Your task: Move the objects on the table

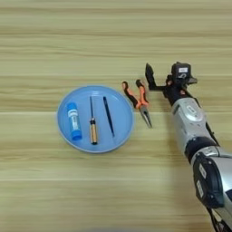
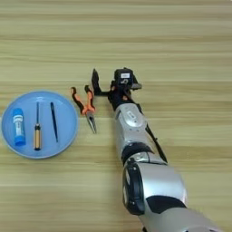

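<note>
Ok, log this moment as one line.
plate: tube, screwdriver, stick | pliers: table, beside plate | right gripper: just right of pliers handles

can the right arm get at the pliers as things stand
Probably yes. The right gripper hovers just right of the pliers, which lie on bare table beside the plate, with nothing between them.

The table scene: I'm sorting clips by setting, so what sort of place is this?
Probably a workbench or lab test setup: a bare wooden table, hand tools like pliers and a screwdriver on a blue plate.
</note>
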